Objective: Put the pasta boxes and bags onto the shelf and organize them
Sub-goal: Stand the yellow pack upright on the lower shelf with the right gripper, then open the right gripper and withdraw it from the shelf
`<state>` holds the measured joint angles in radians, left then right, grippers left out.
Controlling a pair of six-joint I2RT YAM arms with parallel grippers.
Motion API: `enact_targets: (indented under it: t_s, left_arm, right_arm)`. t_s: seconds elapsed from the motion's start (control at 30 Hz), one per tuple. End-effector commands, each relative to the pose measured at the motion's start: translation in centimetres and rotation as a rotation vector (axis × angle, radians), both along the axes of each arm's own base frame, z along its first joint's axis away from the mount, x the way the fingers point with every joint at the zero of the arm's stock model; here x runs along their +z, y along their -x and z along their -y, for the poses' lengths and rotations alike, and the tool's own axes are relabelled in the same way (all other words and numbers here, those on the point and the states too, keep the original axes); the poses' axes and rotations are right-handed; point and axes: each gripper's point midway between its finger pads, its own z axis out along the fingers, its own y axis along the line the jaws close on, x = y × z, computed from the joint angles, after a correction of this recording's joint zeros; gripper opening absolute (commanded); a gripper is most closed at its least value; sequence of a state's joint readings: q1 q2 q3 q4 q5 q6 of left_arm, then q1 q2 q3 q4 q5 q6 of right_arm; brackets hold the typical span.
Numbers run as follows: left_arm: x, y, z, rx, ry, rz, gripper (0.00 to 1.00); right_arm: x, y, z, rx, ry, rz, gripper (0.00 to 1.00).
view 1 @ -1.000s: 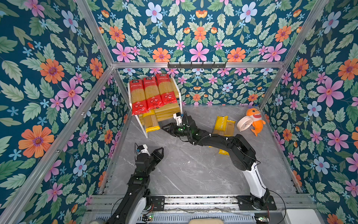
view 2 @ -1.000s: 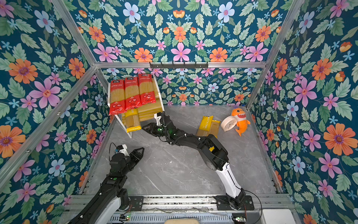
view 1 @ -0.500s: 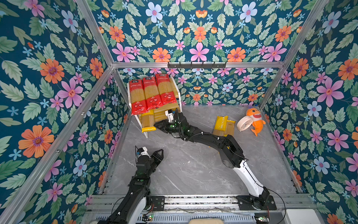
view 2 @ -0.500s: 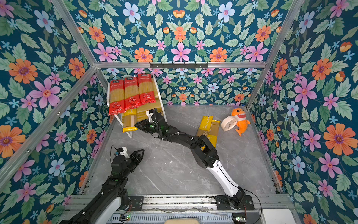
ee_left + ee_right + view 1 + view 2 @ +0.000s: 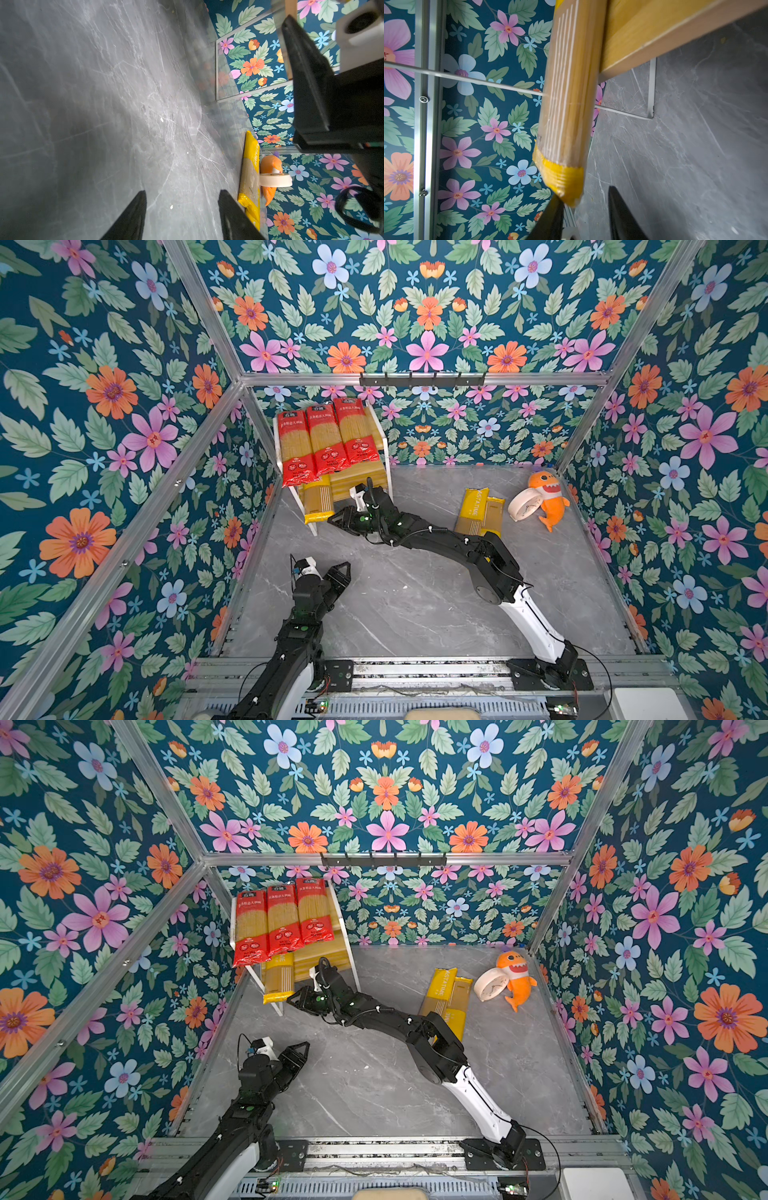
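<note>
The shelf (image 5: pixel 361 481) stands at the back left. Three red pasta bags (image 5: pixel 324 439) lie side by side on its upper board. One yellow pack (image 5: pixel 318 499) lies on the lower board at its left, its front end overhanging. My right gripper (image 5: pixel 332 520) sits at that overhanging end, open. In the right wrist view the pack's yellow end (image 5: pixel 562 182) hangs just past the fingertips, nearer one finger. Two more yellow packs (image 5: pixel 478 510) lie on the floor at the right. My left gripper (image 5: pixel 338 572) hovers open and empty over the floor at the front left.
A white tape roll (image 5: pixel 525 506) and an orange plush shark (image 5: pixel 548 497) lie at the back right beside the floor packs. A black hook rail (image 5: pixel 422 379) runs along the back wall. Flowered walls enclose the grey marble floor (image 5: pixel 415 605).
My right gripper has moved slightly left at the yellow pack's front end, and its jaws have narrowed. The left arm has stayed put.
</note>
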<state>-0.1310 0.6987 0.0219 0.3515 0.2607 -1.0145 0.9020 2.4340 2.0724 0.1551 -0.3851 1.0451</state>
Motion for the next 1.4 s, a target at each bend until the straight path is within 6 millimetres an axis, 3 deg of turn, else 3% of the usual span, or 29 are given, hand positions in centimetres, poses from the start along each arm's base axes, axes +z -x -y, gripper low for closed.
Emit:
enact_targets:
  t_s: [0.0, 0.1, 0.2, 0.6, 0.73, 0.83, 0.97, 1.1, 1.27, 1.37]
  left_arm:
    - [0.4, -0.1, 0.1, -0.004, -0.002, 0.021, 0.58]
    - [0.1, 0.0, 0.0, -0.001, -0.004, 0.018, 0.58]
    - [0.1, 0.0, 0.0, 0.0, -0.005, 0.019, 0.58]
    - [-0.1, 0.1, 0.0, -0.002, -0.005, 0.017, 0.58]
    - [0.1, 0.0, 0.1, -0.006, -0.008, 0.023, 0.58]
    - [0.3, 0.0, 0.1, -0.008, -0.017, 0.029, 0.58]
    - [0.5, -0.1, 0.3, -0.01, -0.024, 0.036, 0.58]
    - [1.3, -0.3, 1.4, -0.044, -0.042, 0.06, 0.58]
    - [2.3, -0.3, 4.3, -0.117, -0.137, 0.106, 0.59]
    - [2.7, -0.5, 6.6, -0.169, -0.164, 0.121, 0.6]
  right_arm:
    - [1.7, -0.8, -0.6, -0.013, -0.048, 0.044, 0.26]
    - [2.0, -1.6, -1.0, -0.001, -0.069, 0.047, 0.11]
    - [1.9, -2.2, -1.2, 0.012, -0.071, 0.041, 0.02]
    - [2.5, -2.8, -1.0, 0.086, -0.081, 0.03, 0.0]
    - [3.0, -2.4, -0.7, 0.092, -0.088, 0.038, 0.2]
    - [4.0, -1.7, 0.2, 0.091, -0.097, 0.055, 0.29]
    - [4.7, -0.6, 1.6, 0.085, -0.104, 0.069, 0.36]
    - [3.6, 1.0, 3.8, 0.083, -0.076, 0.062, 0.37]
    - [1.1, 2.2, 9.6, 0.008, -0.024, 0.017, 0.37]
    - [-1.9, 3.0, 13.8, -0.049, 0.101, -0.001, 0.37]
